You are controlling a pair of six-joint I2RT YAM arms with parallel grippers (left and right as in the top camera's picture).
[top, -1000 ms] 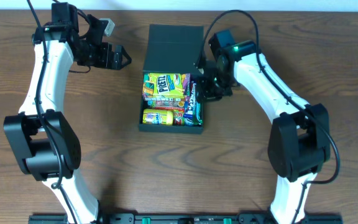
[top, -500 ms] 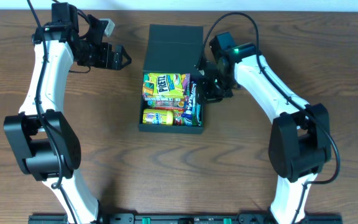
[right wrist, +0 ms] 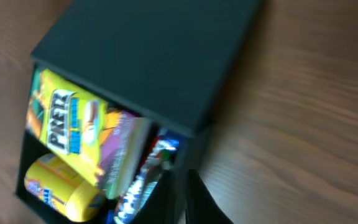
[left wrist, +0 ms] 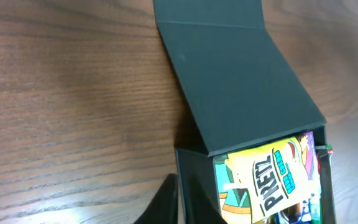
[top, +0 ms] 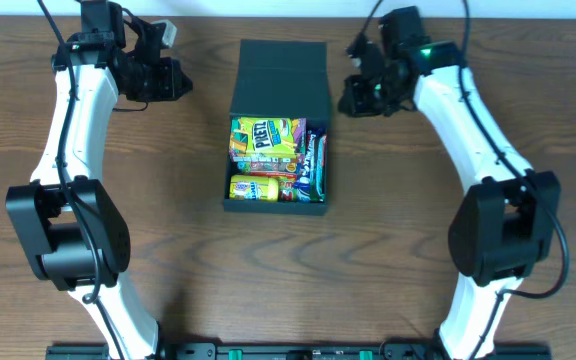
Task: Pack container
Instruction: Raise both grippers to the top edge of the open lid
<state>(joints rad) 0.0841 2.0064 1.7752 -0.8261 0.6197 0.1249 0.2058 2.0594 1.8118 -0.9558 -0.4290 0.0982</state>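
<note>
The dark container [top: 274, 206] lies open mid-table, its flap lid [top: 282, 68] folded back at the far end. Inside are a yellow Pretz packet [top: 264, 137], a yellow roll-shaped packet [top: 253, 188] and a blue packet [top: 313, 165] along the right wall. My left gripper [top: 176, 80] hangs shut and empty, left of the lid. My right gripper [top: 350, 97] hovers just right of the lid, its fingers nearly touching with nothing between them. In the left wrist view the shut gripper [left wrist: 178, 182] points at the container's near corner [left wrist: 194, 162]. The right wrist view is blurred, with the gripper [right wrist: 180, 175] beside the container's wall.
Brown wood tabletop [top: 168, 260] surrounds the container on all sides. Both arm bases stand at the near edge, left [top: 68, 235] and right [top: 488, 240].
The right gripper lifted away from the container's right wall and moved back, to beside the lid. The left gripper went from open to shut and drew back slightly to the left.
</note>
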